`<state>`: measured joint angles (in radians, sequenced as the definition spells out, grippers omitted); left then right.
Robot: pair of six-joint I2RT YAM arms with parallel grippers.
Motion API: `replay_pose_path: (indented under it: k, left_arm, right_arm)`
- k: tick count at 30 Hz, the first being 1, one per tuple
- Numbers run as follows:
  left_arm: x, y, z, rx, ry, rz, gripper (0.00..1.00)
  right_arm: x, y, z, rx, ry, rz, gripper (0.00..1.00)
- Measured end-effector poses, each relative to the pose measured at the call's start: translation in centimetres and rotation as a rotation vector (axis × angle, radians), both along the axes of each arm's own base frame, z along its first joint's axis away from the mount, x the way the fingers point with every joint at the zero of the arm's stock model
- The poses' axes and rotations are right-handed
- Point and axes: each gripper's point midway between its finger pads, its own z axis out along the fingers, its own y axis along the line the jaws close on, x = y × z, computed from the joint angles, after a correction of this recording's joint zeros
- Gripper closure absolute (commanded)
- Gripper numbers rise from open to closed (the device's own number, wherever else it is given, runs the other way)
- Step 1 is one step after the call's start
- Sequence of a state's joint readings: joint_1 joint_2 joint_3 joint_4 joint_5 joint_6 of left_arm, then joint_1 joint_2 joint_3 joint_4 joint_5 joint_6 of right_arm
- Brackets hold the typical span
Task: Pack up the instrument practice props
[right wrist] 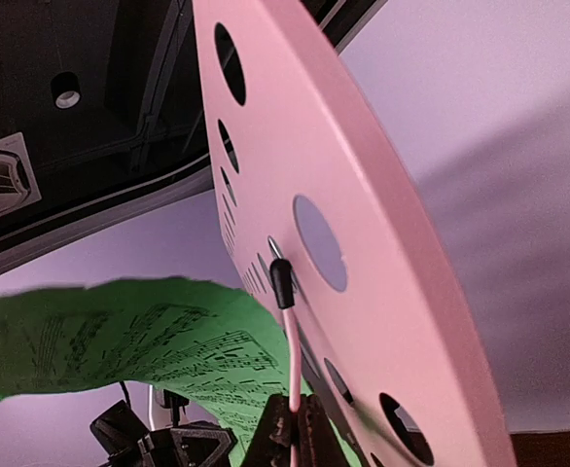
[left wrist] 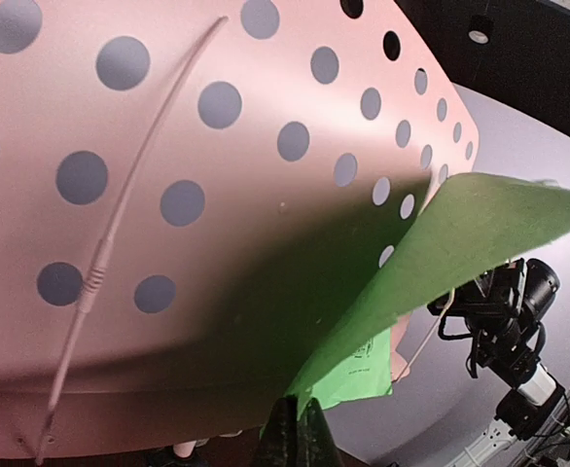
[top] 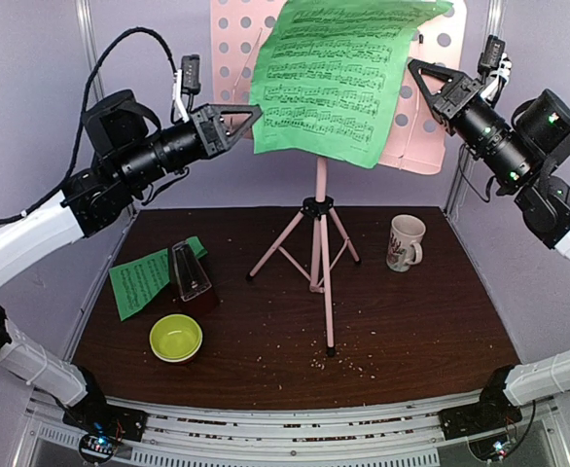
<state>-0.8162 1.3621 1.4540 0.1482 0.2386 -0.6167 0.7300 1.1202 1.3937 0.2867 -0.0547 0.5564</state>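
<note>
The pink music stand [top: 321,229] stands mid-table, its perforated desk [top: 427,125] at the top. A green sheet-music page [top: 334,78] is held in front of the desk. My left gripper [top: 255,112] is shut on the page's left edge; the left wrist view shows the green page [left wrist: 480,233] running down into my left gripper [left wrist: 300,420]. My right gripper [top: 412,66] is shut on the desk's pink wire page-holder [right wrist: 293,360], seen between the pads of my right gripper [right wrist: 293,418]. A second green page [top: 141,282] lies at the table's left under the dark red metronome [top: 190,275] in its clear cover.
A yellow-green bowl [top: 176,338] sits front left. A white mug [top: 406,241] stands right of the stand's tripod legs [top: 295,255]. Crumbs lie scattered on the dark wood table [top: 431,321]. Purple walls close the back and sides.
</note>
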Motion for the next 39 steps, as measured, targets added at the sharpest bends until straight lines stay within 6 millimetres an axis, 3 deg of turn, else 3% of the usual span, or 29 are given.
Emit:
replay_pose_path:
  k: [8, 13, 24, 33, 39]
  left_arm:
    - [1.2, 5.6, 1.9, -0.028, -0.053, 0.112, 1.00]
    - [1.3, 8.0, 2.7, -0.037, -0.081, 0.140, 1.00]
    - [-0.8, 11.7, 4.3, 0.005, -0.146, 0.162, 1.00]
    - [-2.0, 14.2, 2.9, 0.169, -0.151, 0.267, 1.00]
    - [-1.7, 17.2, 2.6, 0.286, -0.153, 0.437, 1.00]
  right_arm:
    - [0.1, -0.1, 0.0, 0.003, 0.002, -0.007, 1.00]
    - [0.1, -0.1, 0.0, 0.005, 0.003, -0.009, 0.92]
    - [-1.1, -0.9, 0.3, 0.013, -0.003, 0.007, 0.43]
    - [-4.1, -3.0, 1.4, 0.000, -0.054, 0.012, 0.16]
    - [-5.4, -4.3, 1.5, -0.026, -0.074, -0.007, 0.10]
